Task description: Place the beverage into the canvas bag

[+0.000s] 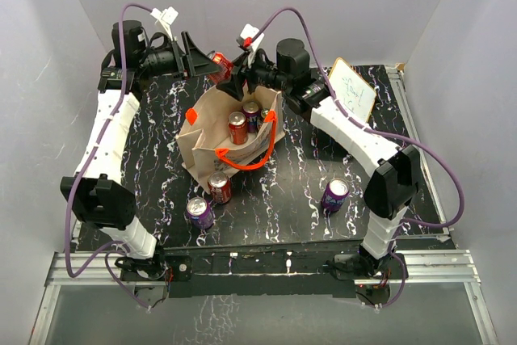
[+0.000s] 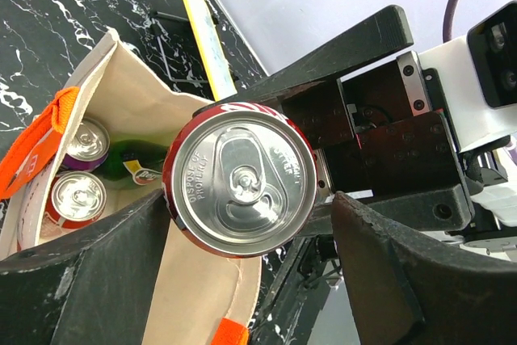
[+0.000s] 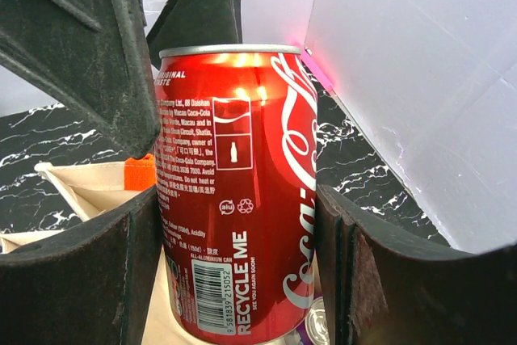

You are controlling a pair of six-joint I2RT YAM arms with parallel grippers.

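Gripping one red cola can [image 3: 242,159] by its sides, the right end effector [image 3: 238,224] holds it while the left end effector [image 2: 250,216] gapes wide around the can's top. Just below both sits one canvas bag [image 1: 202,139] holding three drinks: a red tin [image 1: 237,127], a purple tin [image 1: 252,111] and a green container [image 2: 133,159]. Nearer than the end effectors, one loose red can [image 1: 219,188] and two loose purple cans [image 1: 199,212] [image 1: 334,195] stand on the black marbled tabletop [image 1: 291,175], ringed by white walls [image 1: 323,6].
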